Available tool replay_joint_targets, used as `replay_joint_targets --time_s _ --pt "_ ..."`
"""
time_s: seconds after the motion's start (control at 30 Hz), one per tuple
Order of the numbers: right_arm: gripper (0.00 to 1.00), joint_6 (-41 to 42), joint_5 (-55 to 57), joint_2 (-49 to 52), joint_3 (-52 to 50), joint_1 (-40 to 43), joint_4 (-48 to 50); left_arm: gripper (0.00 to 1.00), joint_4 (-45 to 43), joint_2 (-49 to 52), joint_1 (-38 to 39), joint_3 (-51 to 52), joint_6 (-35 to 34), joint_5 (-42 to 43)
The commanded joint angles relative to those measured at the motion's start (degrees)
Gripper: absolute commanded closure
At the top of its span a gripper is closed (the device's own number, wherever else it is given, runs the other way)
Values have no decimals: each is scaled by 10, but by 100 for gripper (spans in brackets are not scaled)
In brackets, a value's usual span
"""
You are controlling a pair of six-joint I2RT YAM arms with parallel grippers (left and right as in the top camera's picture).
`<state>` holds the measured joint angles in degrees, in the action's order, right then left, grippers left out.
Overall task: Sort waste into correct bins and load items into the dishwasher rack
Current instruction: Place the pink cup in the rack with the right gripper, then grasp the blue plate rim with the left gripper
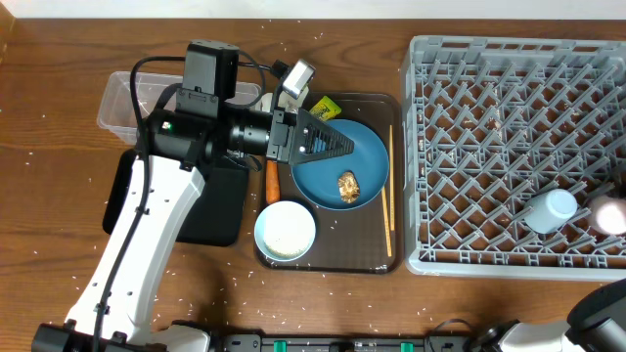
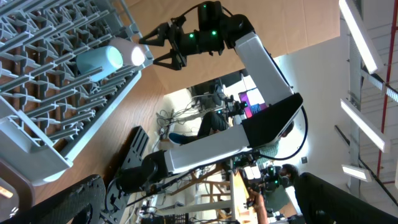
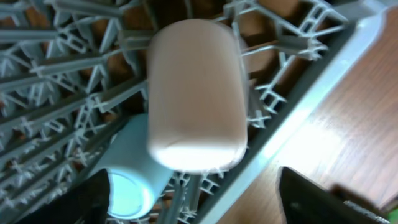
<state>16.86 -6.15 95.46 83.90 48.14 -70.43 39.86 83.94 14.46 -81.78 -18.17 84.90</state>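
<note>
Left fingers [image 2: 68, 202]: released and spread wide, nothing between them; in the overhead view they hang over the far part of the dark-blue plate [image 1: 364, 147].
Right fingers [image 3: 323, 199]: spread apart at the lower corners of the right wrist view, not gripping anything, just off the end of the small pink cup [image 3: 196, 93].
Small pink cup: lying on its side among the pegs of the grey dishwasher rack [image 1: 509, 127], near the rack's front right edge.
Small light-blue cup [image 1: 548, 210]: also on its side in the rack, just beside the pink cup.
Dark-blue plate: on the dark brown serving tray [image 1: 377, 259], left of the rack.
Brown food lump [image 1: 348, 186]: on the plate.
White bowl [image 1: 286, 232]: on the serving tray, at the plate's near-left side.
Chopsticks [image 1: 388, 196]: along the tray's right edge, between plate and rack.
Carrot [image 1: 272, 181]: at the tray's left edge.
Yellow-green wrapper [image 1: 323, 106]: at the tray's far side.
Clear tub [image 1: 122, 108]: on the counter [image 1: 59, 196], far left.
Black tray [image 1: 220, 210]: just in front of the tub, partly under the left arm.
</note>
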Motion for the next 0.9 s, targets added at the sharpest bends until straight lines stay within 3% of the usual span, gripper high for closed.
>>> replay_joint_targets --time_s 0.0,0.1,0.23,0.33,0.57,0.73,0.87 --pt "10 3 -22 2 4 3 2 2 -1 -5 0 0 5 -1" --pt "11 3 -40 -5 5 4 1 2 2 -5 0 0 5 -1" --pt "15 -73 -152 -49 5 3 1 2 3 -5 0 0 4 -4" --pt "14 -107 -221 -100 5 2 -1 2 3 -11 7 0 -12 -69" --pt "14 -129 -310 -236 5 -30 -2 2 23 -37 31 0 16 -400" --pt "1 -129 -309 -295 5 -95 1 2 86 -20 30 5 63 -663" --pt "1 -126 -310 -306 5 -134 1 8 125 17 30 14 63 -724"
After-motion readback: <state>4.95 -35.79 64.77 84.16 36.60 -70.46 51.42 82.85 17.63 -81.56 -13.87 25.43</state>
